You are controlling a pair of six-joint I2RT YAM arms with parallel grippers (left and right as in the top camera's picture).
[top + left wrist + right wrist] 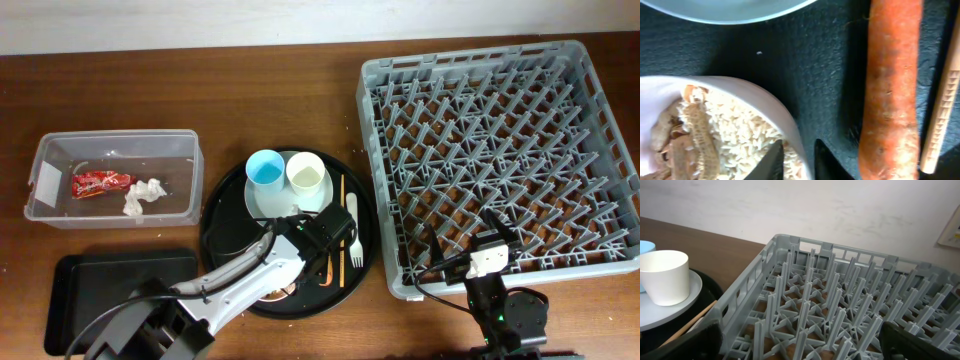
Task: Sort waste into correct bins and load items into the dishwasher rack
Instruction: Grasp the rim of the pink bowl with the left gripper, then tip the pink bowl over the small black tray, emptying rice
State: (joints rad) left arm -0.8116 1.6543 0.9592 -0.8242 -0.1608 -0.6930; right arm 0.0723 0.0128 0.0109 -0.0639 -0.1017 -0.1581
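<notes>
In the left wrist view my left gripper (799,162) is closing on the rim of the small white bowl (765,97), one finger on the rice and beige scraps (695,130). The orange carrot (890,85) lies just right of it, with a wooden chopstick (945,100) beyond. In the overhead view the left gripper (318,250) is over the round tray, below the pale plate (262,200) that bears the light blue cup (266,167) and cream cup (306,175). The red wrapper (100,183) and white tissue (143,194) lie in the clear tub (195,170). My right gripper (470,245) is open and empty over the front edge of the grey rack (372,150).
The large round black tray (225,240) also holds the chopstick (341,230) and white fork (353,235). The shallow black rectangular tray (110,280) sits at the front left. The right wrist view shows rack pegs (840,295) and the cream cup (665,275).
</notes>
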